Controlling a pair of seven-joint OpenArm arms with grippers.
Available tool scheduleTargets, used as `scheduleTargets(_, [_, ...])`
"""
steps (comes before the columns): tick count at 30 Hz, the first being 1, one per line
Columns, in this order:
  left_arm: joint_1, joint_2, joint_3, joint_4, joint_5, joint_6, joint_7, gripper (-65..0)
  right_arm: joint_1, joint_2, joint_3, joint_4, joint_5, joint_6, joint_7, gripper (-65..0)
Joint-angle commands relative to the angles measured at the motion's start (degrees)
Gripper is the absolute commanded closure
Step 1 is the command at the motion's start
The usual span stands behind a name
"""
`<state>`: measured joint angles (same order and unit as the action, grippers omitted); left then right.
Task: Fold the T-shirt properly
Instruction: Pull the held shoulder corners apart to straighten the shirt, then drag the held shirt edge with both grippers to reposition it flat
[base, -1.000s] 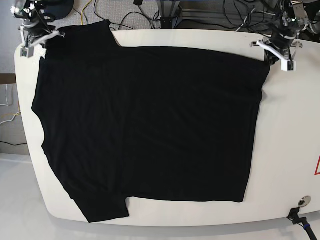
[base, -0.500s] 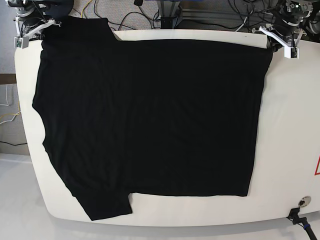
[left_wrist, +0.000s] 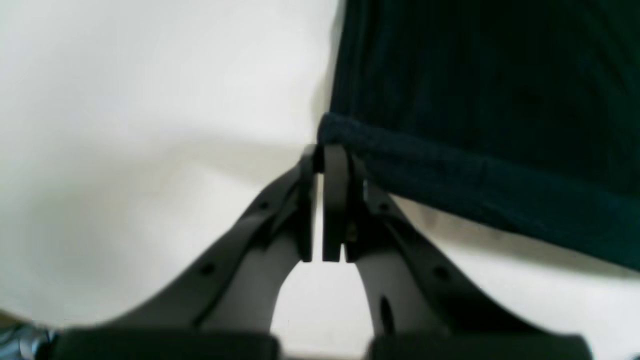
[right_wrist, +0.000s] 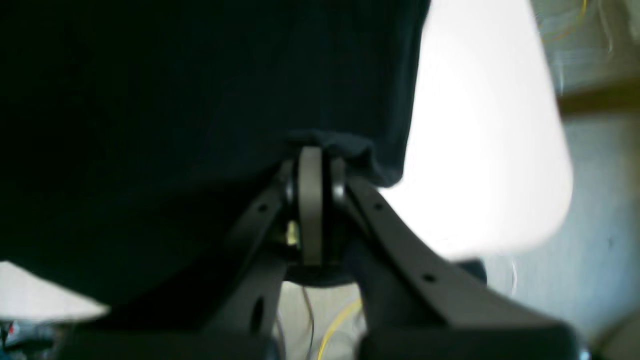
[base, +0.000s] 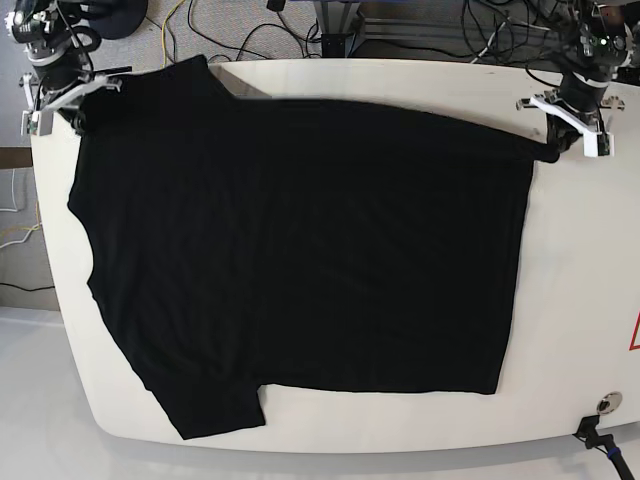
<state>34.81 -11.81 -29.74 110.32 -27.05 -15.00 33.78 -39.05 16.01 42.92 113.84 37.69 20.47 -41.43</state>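
T-shirt (base: 300, 260) lay plain side up across your desk (base: 580, 300) | left tool (left_wrist: 320, 155) pinched its 2 o'clock corner | right tool (right_wrist: 311, 160) clamped its 10 o'clock corner

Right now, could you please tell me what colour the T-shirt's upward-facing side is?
Plain black, no print showing on the T-shirt; the base view shows it best.

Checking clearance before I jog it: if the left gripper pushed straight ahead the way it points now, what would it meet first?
The T-shirt: the left gripper is shut on its corner, with white table beyond, though depth is unclear.
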Motion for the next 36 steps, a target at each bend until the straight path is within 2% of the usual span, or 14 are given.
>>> scheduleTargets(1, [-2.9, -0.7, -0.8, 1.5, -0.3, 0.0, -1.6, 0.0, 3.7, 1.0, -0.2, 2.7, -1.0, 0.0, 2.0, 0.0])
scheduleTargets(13, [-14.4, -1.5, -0.7, -0.9, -0.4, 0.0, -1.8, 0.0, 15.6, 1.5, -6.0, -1.3, -6.1, -1.1, 2.2, 0.0])
scheduleTargets(19, [-17.7, -1.5, -0.7, -0.8, 1.1, -0.3, -1.0, 0.0, 18.0, 1.5, -6.6, -2.2, -7.9, -1.0, 3.0, 0.0])
scheduleTargets(29, [-22.9, -1.6, -0.5, -4.7, 4.3, -0.5, -4.8, 0.0, 28.6, 2.3, -12.9, -13.3, -9.6, -0.8, 3.2, 0.0])
scheduleTargets(36, [-25.9, -1.7, 0.0, -8.7, 8.6, -0.6, -6.8, 0.0, 35.1, 4.2, -18.5, -17.4, -13.1, -1.2, 4.2, 0.0])
